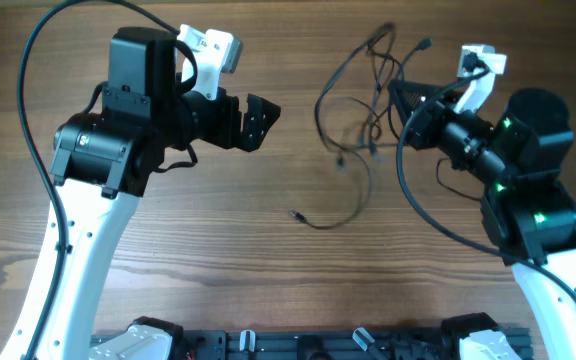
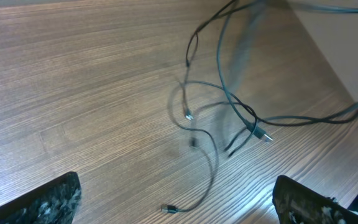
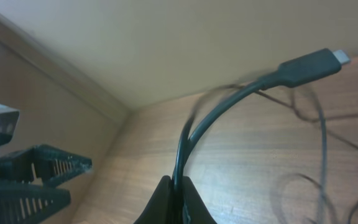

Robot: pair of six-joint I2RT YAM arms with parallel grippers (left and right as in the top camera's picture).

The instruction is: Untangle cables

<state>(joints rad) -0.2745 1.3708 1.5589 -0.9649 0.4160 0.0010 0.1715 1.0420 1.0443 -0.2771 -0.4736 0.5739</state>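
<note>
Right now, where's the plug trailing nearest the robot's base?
Overhead view: the plug lies on the table near its middle, on the base side of the tangled cables, nearer the left gripper.

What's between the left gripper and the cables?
Nothing. Only bare table lies between the left gripper, jaws open, and the nearest loop of the cables. The overhead view shows it best.

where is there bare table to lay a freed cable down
Bare wood lies in the wide strip of brown wooden table between the white-and-black left arm and the loose plug end. Crowded: the tangle of thin black cables beside the black right arm.
</note>
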